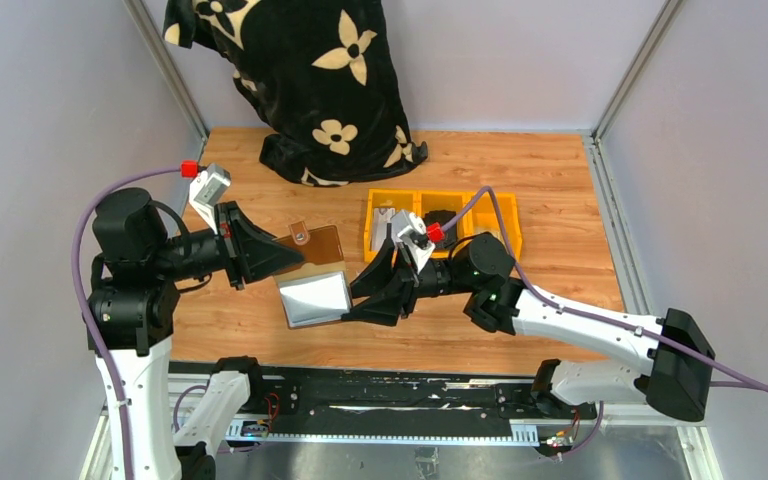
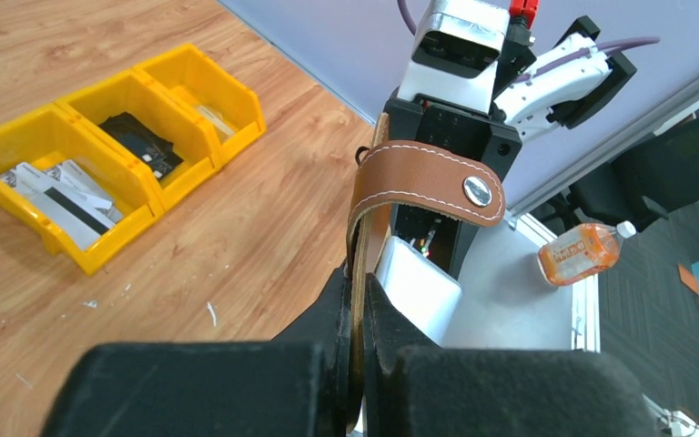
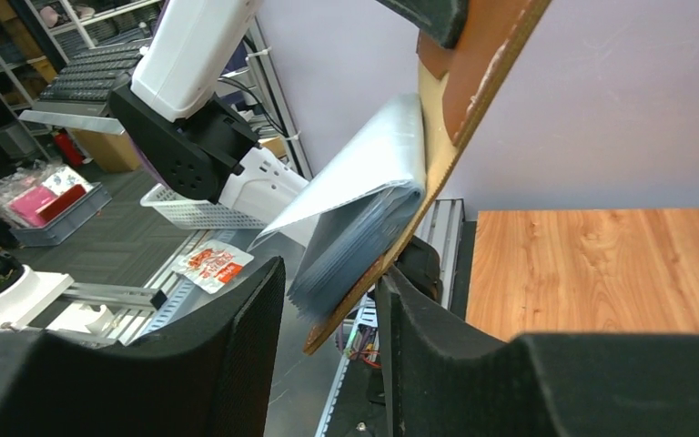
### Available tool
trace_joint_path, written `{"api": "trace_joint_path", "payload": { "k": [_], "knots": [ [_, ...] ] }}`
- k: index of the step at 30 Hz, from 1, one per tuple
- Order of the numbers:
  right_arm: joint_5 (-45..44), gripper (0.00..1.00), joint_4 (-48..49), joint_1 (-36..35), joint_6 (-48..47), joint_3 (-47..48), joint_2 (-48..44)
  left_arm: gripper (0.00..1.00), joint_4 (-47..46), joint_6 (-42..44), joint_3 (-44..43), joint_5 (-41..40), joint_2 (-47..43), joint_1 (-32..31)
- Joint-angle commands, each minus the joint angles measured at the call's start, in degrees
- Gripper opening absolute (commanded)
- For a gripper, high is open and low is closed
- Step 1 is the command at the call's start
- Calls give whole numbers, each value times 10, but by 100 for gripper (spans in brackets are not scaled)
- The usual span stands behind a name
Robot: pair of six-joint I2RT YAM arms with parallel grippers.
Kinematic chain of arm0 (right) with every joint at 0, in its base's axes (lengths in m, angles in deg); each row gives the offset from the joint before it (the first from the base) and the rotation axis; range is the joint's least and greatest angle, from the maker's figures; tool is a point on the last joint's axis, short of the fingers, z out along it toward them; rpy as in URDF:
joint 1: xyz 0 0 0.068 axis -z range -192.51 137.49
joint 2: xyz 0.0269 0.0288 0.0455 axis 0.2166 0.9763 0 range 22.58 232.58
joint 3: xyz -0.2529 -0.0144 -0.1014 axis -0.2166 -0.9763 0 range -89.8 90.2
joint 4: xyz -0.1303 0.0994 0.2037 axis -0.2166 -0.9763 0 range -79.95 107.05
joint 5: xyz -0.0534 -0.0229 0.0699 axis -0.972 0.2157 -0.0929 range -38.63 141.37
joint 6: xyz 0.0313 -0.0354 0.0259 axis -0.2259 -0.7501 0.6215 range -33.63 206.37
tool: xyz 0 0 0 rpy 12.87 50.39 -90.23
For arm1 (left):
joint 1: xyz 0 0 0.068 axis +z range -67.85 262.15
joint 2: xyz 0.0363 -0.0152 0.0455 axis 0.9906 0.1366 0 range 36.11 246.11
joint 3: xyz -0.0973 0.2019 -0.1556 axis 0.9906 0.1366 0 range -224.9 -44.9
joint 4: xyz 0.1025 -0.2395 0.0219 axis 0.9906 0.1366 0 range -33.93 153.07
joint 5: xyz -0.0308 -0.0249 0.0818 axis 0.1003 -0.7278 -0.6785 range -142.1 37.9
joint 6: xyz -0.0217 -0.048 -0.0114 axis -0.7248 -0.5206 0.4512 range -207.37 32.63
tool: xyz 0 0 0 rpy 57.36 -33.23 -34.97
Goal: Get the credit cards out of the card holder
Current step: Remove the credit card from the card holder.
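The table (image 1: 560, 180) is being viewed by the top camera from above and behind the near edge, tilted down toward the far edge, from well back. The left wrist camera is being carried just behind the left gripper (image 2: 357, 291) and pointed toward the near right corner, the holder (image 2: 423, 177) being seen edge-on at very close range. The right wrist camera is being pointed past the right gripper (image 3: 332, 273) toward the near left corner, slightly upward, equally close. The holder is being shared by all three views; the bins (image 2: 123, 238) are being shared by the top and left wrist views.
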Motion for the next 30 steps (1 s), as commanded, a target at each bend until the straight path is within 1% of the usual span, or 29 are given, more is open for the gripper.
{"api": "trace_joint_path", "payload": {
  "k": [1,6,11,14,16,17,18,19,21,23,27,30],
  "knots": [
    [-19,45,18,-4,-28,-11,-29,0,-10,-52,-22,1,10,-3],
    [-11,51,-4,-17,-49,-6,-38,0,-19,-71,-26,-7,18,-3],
    [-27,52,-11,-22,-60,-7,-36,0,-66,-119,-12,-14,11,-3],
    [-57,47,-21,-22,-66,-6,-36,0,-107,-154,0,-14,0,-3],
    [-85,42,-25,-22,-67,-4,-36,0,-157,-203,23,-13,-15,-3],
    [-93,39,-25,-22,-67,-4,-36,0,-193,-220,32,-14,-22,-3],
    [-106,36,-24,-22,-67,-5,-37,0,-260,-272,58,-14,-37,-3],
    [-111,35,-21,-22,-66,-5,-37,0,-303,-319,81,-14,-49,-3],
    [-117,33,-16,-22,-64,-7,-39,0,-394,-383,113,-16,-66,-3],
    [-124,29,-13,-22,-62,-8,-42,0,-406,-390,115,-17,-69,-3],
    [-151,22,-12,-22,-62,-10,-49,0,-363,-364,96,-7,-54,-3],
    [-166,19,-3,-22,-60,-14,-51,0,-359,-361,94,-7,-58,-3]
  ]
}}
